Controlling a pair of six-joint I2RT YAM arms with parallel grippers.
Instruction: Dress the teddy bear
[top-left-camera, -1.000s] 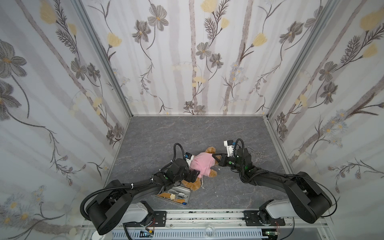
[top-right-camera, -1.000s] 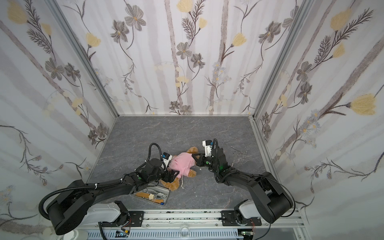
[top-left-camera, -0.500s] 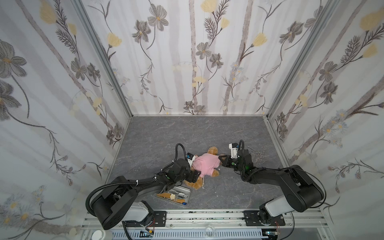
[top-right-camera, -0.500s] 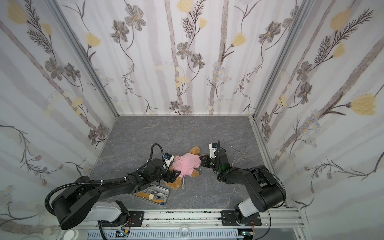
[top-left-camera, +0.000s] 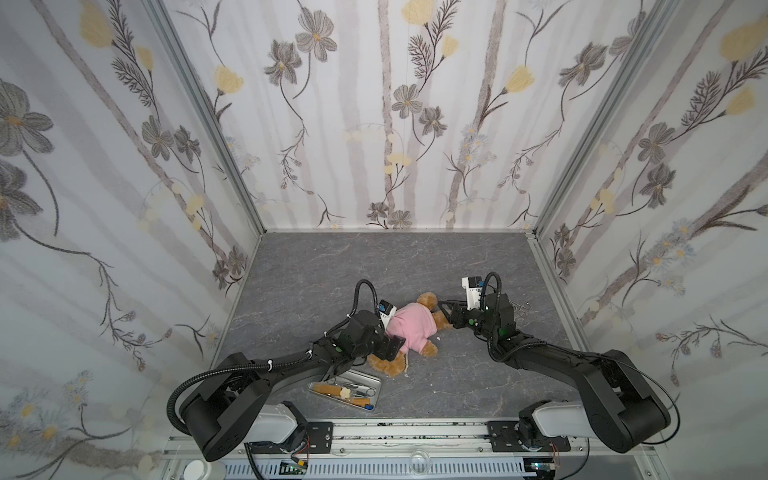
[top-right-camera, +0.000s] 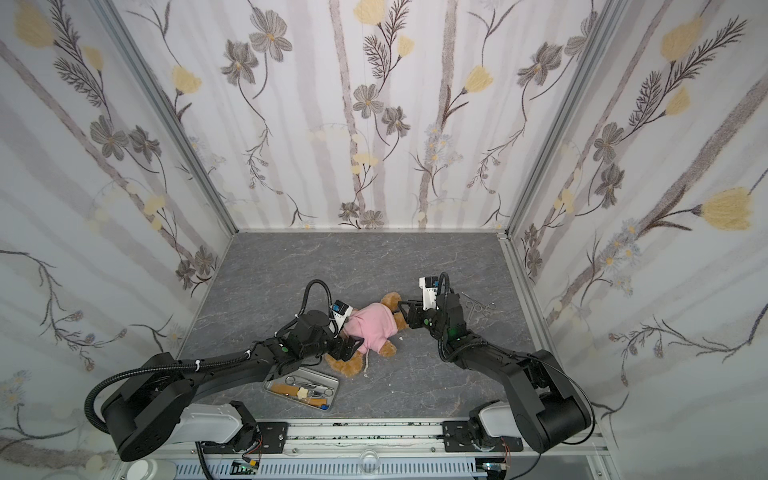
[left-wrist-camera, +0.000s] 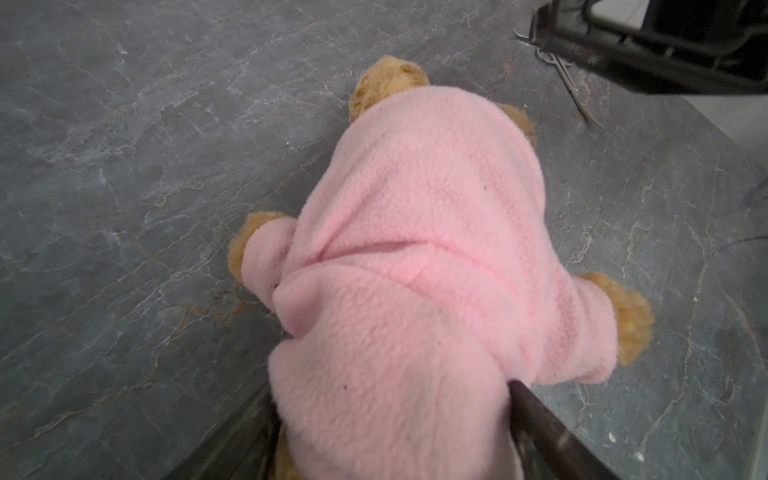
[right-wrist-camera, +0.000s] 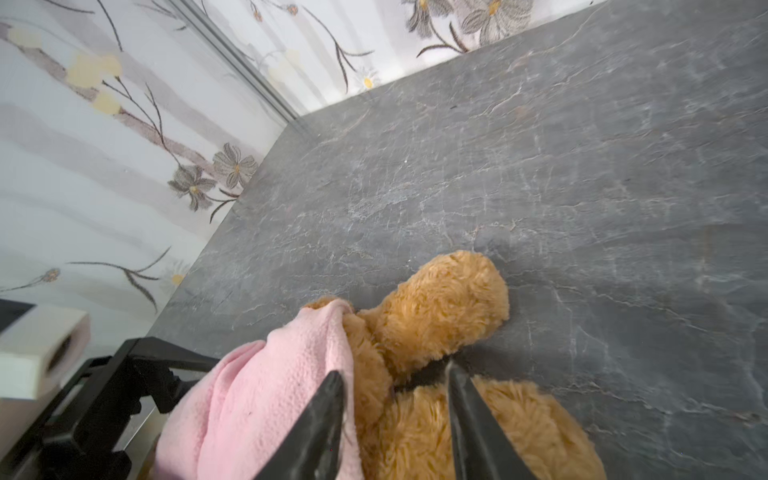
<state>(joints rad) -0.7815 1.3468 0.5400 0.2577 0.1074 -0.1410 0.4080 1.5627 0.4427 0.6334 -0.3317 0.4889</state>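
Top stereo pair high overhead, wide; wrist cams close on teddy bear (right-wrist-camera: 440, 307)

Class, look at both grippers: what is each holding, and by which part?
Right gripper: part open, holding nothing. Left gripper: astride the hooded head of the teddy bear; a firm hold cannot be told.

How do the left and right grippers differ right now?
The left gripper straddles the hooded head of the teddy bear; the right gripper sits at its legs. The left gripper's jaws stand wide around the pink shirt; the right gripper's stand narrower, part open, at the shirt's hem. Both hang low over the table.
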